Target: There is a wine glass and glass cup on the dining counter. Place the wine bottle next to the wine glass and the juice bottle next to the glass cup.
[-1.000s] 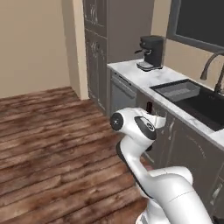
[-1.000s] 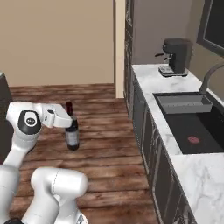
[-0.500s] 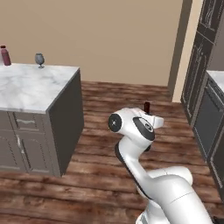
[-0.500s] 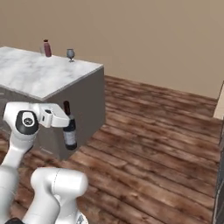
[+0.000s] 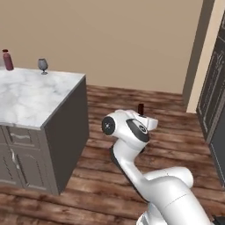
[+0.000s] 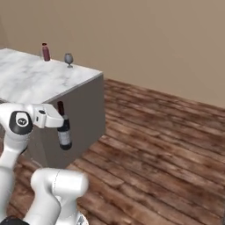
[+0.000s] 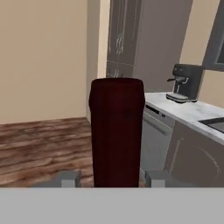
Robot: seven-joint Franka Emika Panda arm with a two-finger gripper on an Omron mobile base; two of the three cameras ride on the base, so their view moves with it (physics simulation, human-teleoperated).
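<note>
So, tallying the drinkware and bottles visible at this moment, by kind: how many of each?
Bottles: 2, the wine bottle held in the gripper, and the juice bottle on the dining counter.
Stemmed glasses: 1, the wine glass beside the juice bottle.
Total: 3

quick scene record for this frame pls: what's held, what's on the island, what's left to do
gripper: gripper shut on the wine bottle, gripped at the neck, bottle upright and carried in the air
dining counter: dining counter ahead and left of the arm
on counter: juice bottle and wine glass near the far edge, close together but apart
glass cup: cannot make it out
also seen: coffee machine on the wall counter, in the hand view
pending: wine bottle not yet set beside the wine glass
</note>
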